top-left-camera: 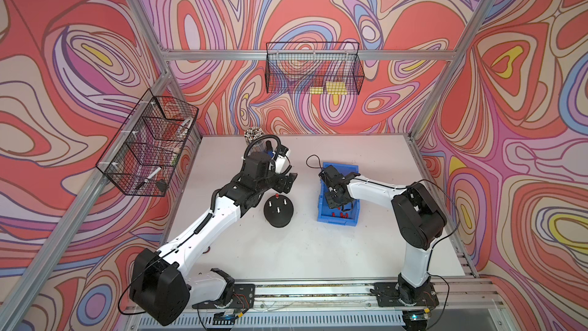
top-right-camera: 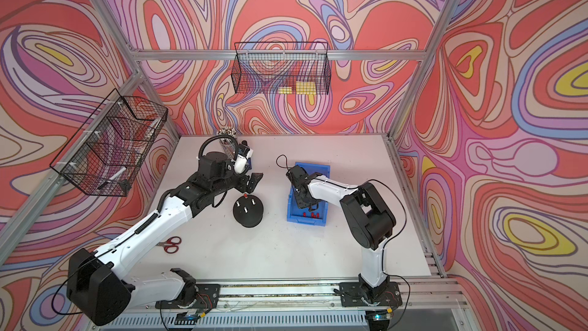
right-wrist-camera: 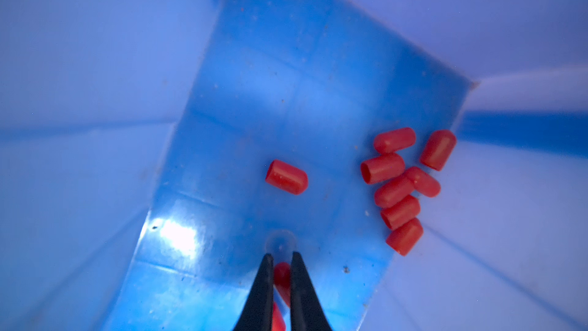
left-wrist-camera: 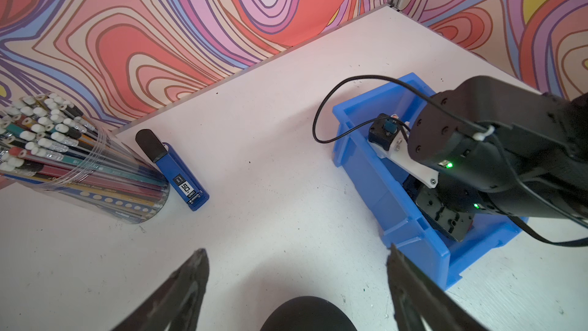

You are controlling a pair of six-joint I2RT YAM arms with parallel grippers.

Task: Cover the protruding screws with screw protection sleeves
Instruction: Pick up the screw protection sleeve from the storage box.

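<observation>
On the table (top-left-camera: 318, 249), both top views show the dome (top-left-camera: 278, 219) (top-right-camera: 248, 219) with its screws (top-left-camera: 278, 210) upright: one wears a red sleeve (top-left-camera: 277, 197), three stand bare. The left gripper (top-left-camera: 288, 183) hangs near the dome's far side, jaws wide. The right gripper (top-left-camera: 342, 206) reaches down into the bin (top-left-camera: 339, 166), right of the dome. Left wrist view: spread fingers (left-wrist-camera: 197, 269) flank the dome's edge, with pencils (left-wrist-camera: 47, 141) and the bin beyond. Right wrist view: jaws narrow, pinching one sleeve (right-wrist-camera: 281, 277) over the bin floor; loose sleeves (right-wrist-camera: 397, 186) lie nearby, one apart from the cluster
</observation>
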